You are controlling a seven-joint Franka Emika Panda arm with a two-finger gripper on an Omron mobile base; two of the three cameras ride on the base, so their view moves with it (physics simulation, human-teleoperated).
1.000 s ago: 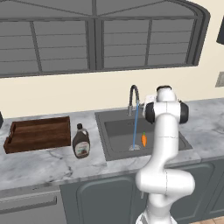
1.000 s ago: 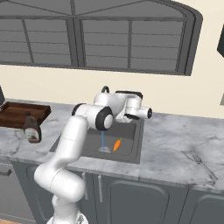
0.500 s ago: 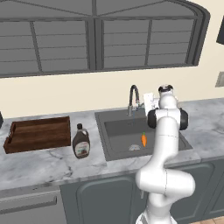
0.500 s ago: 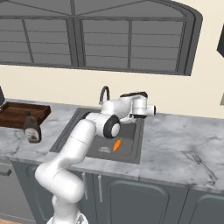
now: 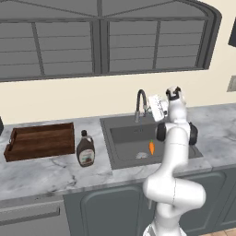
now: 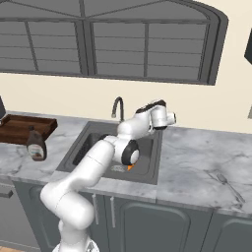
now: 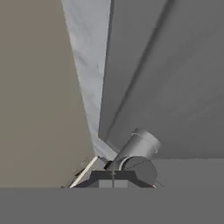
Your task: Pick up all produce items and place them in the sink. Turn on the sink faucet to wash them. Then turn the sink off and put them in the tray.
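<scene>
I have the arm folded up high over the sink [image 5: 120,133], its white links rising from the base and the wrist bent sideways so the gripper [image 5: 148,109] sits right by the sink faucet [image 5: 139,101], at the base of that slim grey gooseneck. The claw is pinched fully closed, with nothing held that I can make out. From the hand camera I get the round grey faucet base [image 7: 139,151] close up against the closed finger tips, with pale marble and the beige wall [image 7: 39,87] running alongside.

The carrot [image 5: 151,147], small, orange and tapered, lies on the floor of the dark-grey basin, near its round drain [image 5: 141,156]. From the right base camera I catch just its orange tip [image 6: 130,167] below the elbow joint.

On the grey-veined marble counter [image 5: 41,173] to the left stands a brown syrup bottle [image 5: 85,149] with a dark cap, and beyond it the dark-brown wooden tray [image 5: 41,140], shallow with raised sides. Grey cabinet fronts [image 5: 106,207] run below, dark panelled windows [image 5: 101,39] above
</scene>
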